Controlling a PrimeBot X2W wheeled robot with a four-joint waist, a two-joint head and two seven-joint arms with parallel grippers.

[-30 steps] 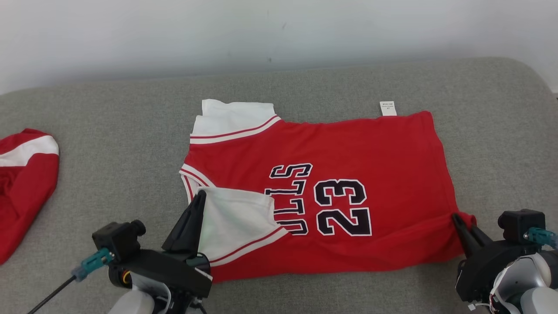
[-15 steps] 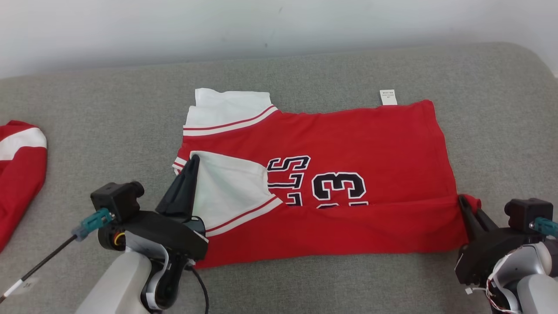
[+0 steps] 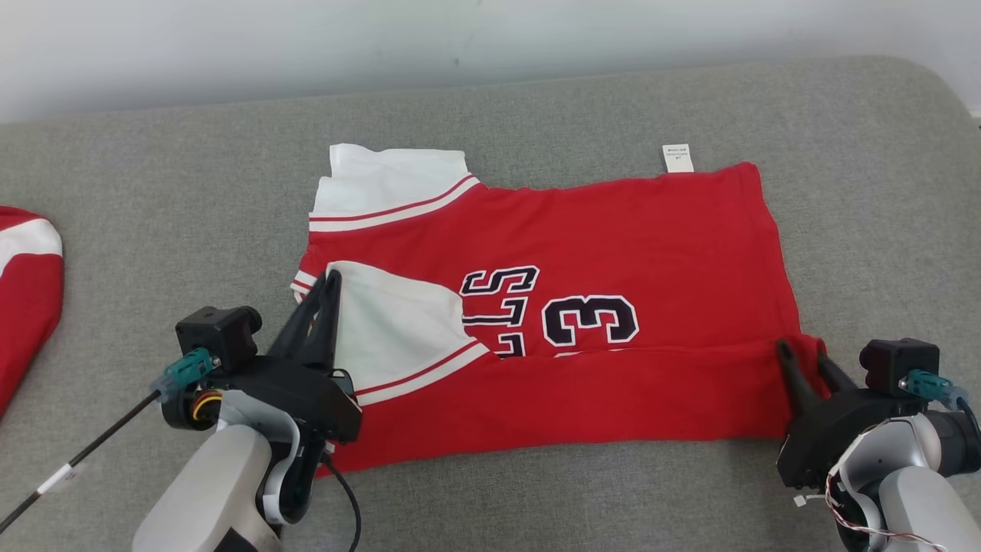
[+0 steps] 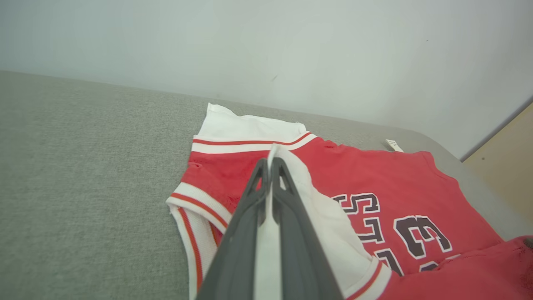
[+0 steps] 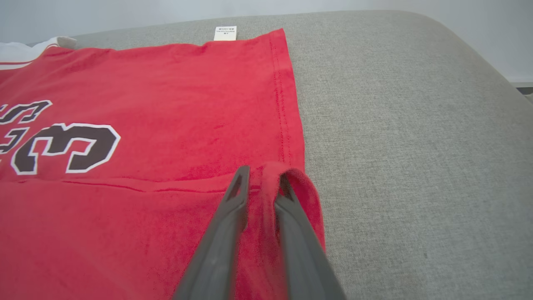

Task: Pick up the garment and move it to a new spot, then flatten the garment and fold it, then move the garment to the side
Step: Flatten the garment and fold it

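On the grey, coarsely woven cushion in front of the robot, a red jersey lies spread sideways, roughly rectangular, with its neck end toward nine o'clock and its hem toward three. The cloth looks soft and matte. Its long edge at six o'clock is doubled over the body as a smooth red band that hides the lower part of the black, white-edged lettering and number.

At about eight o'clock on the jersey, the left gripper is clenched on the white sleeve. A thin layer of white fabric is pinched flat between its two dark, tapering fingers, and the red-striped cuff runs off toward five o'clock.

At four o'clock, the right gripper has its fingers slightly parted. The hem corner is bunched between them and curls loosely over one fingertip, so the hold looks released, not clamped.

A small white care label sticks out from the far edge at one o'clock. Well apart at nine o'clock, another red and white garment lies rumpled. A pale, smooth wall stands behind the cushion at twelve.
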